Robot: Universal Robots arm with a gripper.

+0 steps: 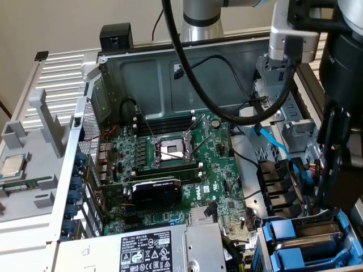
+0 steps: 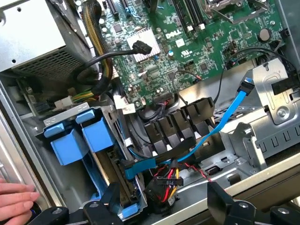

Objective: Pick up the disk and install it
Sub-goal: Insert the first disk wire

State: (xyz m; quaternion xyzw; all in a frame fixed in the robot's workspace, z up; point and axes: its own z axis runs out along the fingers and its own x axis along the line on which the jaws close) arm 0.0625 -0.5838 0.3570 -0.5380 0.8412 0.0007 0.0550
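Two blue carriers (image 1: pixel 283 233) sit in the bay (image 2: pixel 65 119) at the exterior view's lower right; cables and the chassis edge lie beneath the gripper (image 2: pixel 164 204) (fingers (image 2: pixel 111 196) spread, empty).

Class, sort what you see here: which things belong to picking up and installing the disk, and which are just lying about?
Job in hand: gripper, open; blue disk carriers in their bay.

Lying about: processor chip; graphics card; power supply; blue cable; a person's hand.
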